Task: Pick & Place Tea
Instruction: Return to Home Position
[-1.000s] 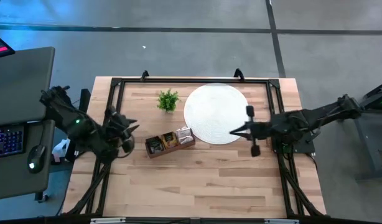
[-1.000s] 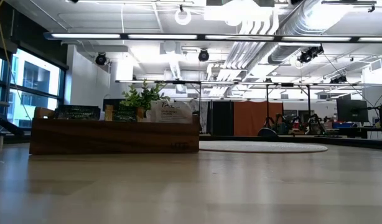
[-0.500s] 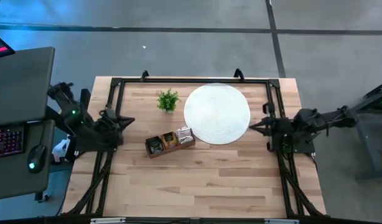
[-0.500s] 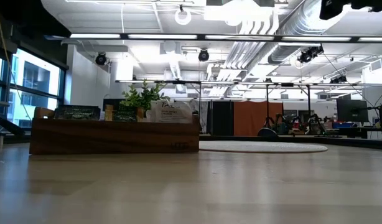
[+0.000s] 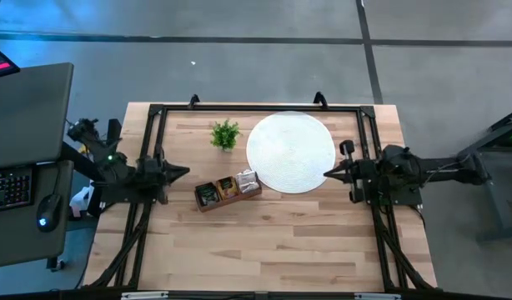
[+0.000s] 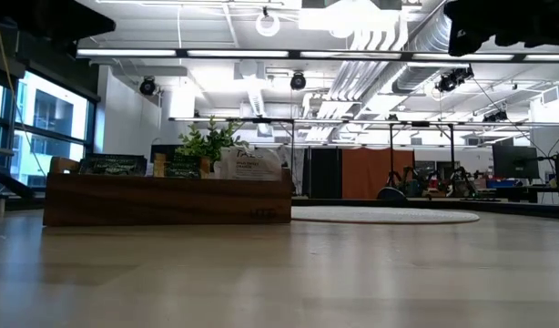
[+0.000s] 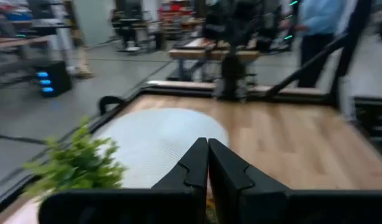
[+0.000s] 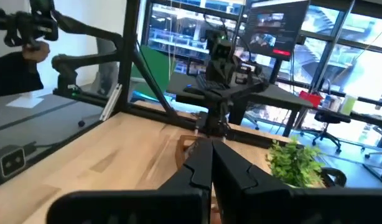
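Several tea sachets (image 6: 182, 167) are being held upright in the wooden divided tray (image 6: 166, 202), which is lying nearest the low camera on the pale wood table (image 6: 279, 273). Black sachets with green marks are being carried at the tray's end toward the left arm and near its middle. Pale sachets (image 6: 252, 164) are being carried at the end toward the right arm. Lettering is being shown on the pale sachets and a faint mark on the tray's front wall, but neither can be read.

Seen from above, the tray is lying aslant near the table's middle, just beside the white disc (image 5: 291, 152). A small green plant (image 5: 225, 133) is standing behind the tray, beside the disc.

At the table's left side the left gripper (image 5: 183, 172) is being held off the tabletop and pointed inward toward the tray. Its fingers (image 7: 194, 165) are being pressed flat together. At the opposite side the right gripper (image 5: 327, 174) is being pointed at the disc's edge, its fingers (image 8: 200, 165) likewise pressed together around no sachet.

Farther out, a keyboard (image 5: 10, 187) and mouse (image 5: 44, 218) are lying on a desk left of the table. A lit monitor (image 8: 275, 28), its writing unreadable, is being shown beyond the left arm. A person (image 7: 315, 25) in a blue top is standing beyond the right arm.
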